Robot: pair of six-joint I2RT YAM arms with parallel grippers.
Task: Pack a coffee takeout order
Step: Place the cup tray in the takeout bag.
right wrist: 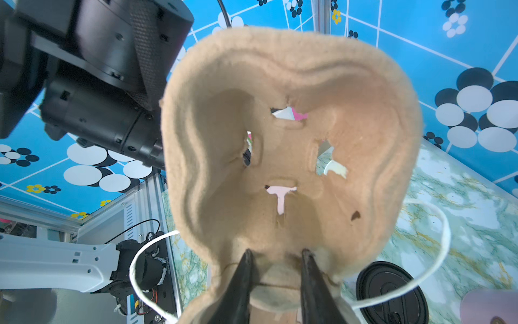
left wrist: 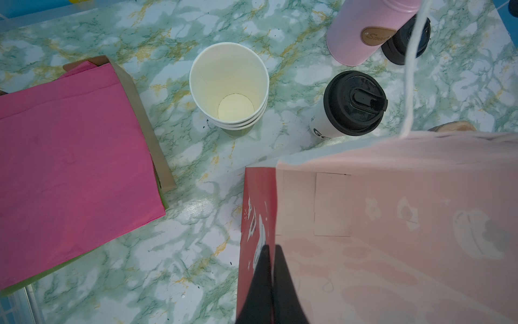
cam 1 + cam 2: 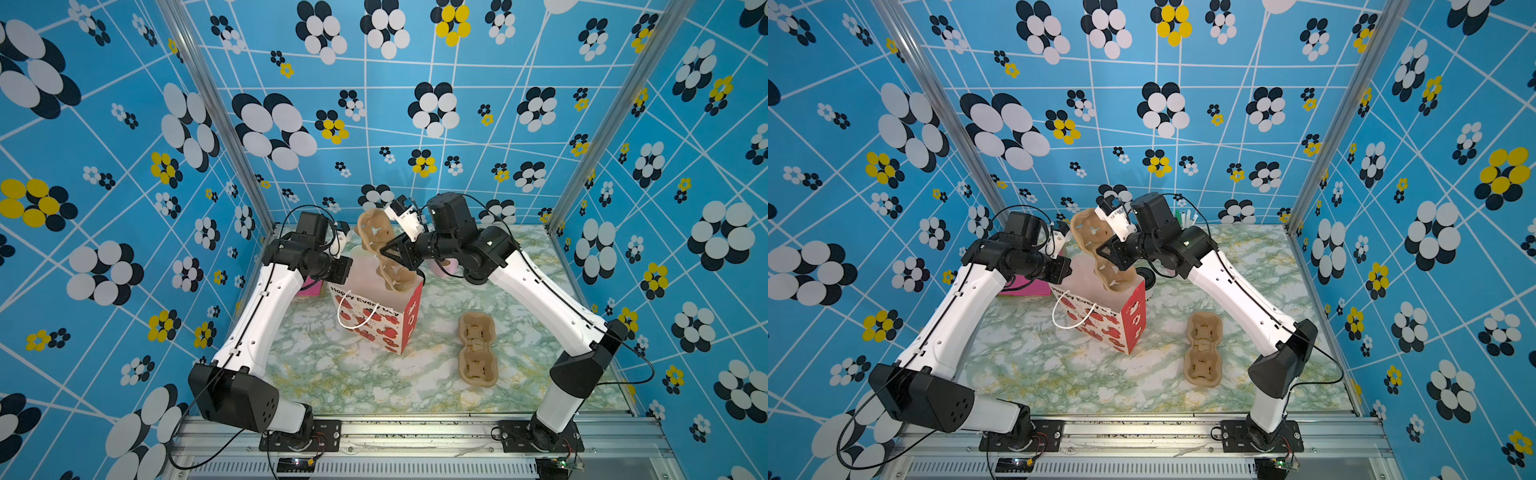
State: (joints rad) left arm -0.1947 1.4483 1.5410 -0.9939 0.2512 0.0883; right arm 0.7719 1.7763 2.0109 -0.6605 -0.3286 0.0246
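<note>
**Holder going into bag**

The right gripper clamps the cup holder at its waist from 3 o'clock. Its long axis runs 11-to-5, low end inside the gift bag mouth. The left gripper is pinched tight on the bag rim at 9 o'clock. Likely next: lower it.

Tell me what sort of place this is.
Probably a robot test booth staged as a coffee counter, not a real café: blue flower-patterned walls on an aluminium frame, two white-and-black robot arms bolted to a rail, and a green marble-patterned tabletop with a black-lidded pale paper cup.
</note>
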